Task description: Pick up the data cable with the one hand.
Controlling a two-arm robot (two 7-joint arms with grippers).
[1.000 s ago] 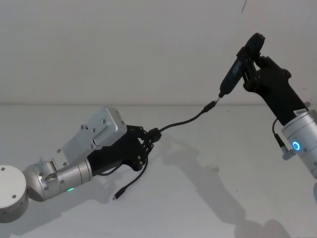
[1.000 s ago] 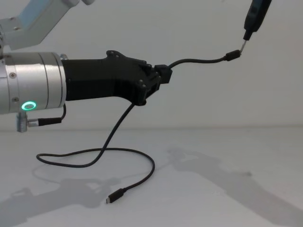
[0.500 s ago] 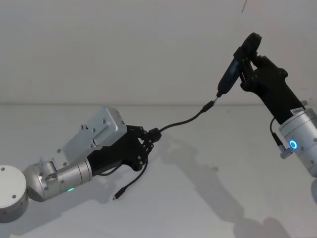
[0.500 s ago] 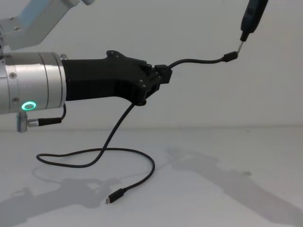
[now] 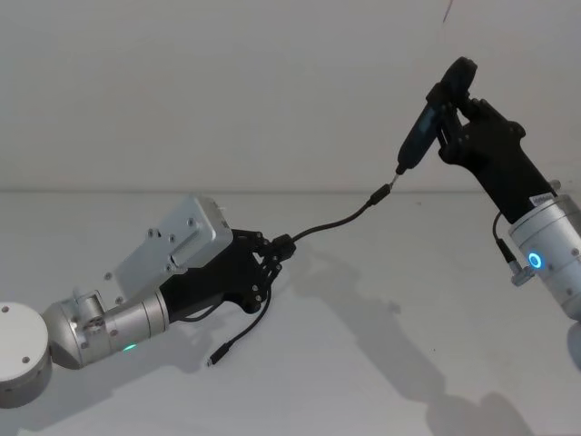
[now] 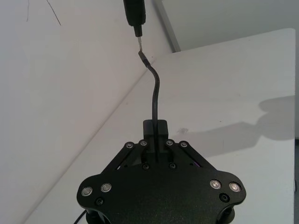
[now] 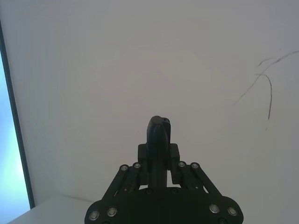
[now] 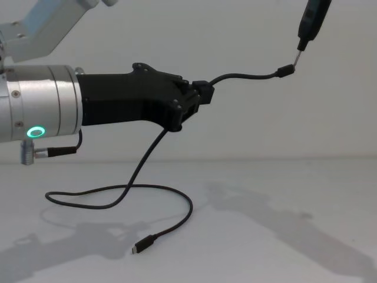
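Left arm point(image 5: 109, 329) reaches in from the lower left with its forearm near horizontal and a green ring lit on the silver wrist. Left end effector point(image 5: 277, 252) points toward the right arm, fingers closed on the data cable point(image 5: 340, 220). Right arm point(image 5: 549, 259) enters from the right, raised and angled up and leftward, blue ring lit. Right end effector point(image 5: 449, 116) is clamped around a slim black tool point(image 5: 419, 138), tip down.

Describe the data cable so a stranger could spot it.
Over the white table, find the left pincer. The cable is the thin black cord clamped in it, one end looping on the table, the other rising to the tool in the right pincer; unlike that stiff stick, it bends.
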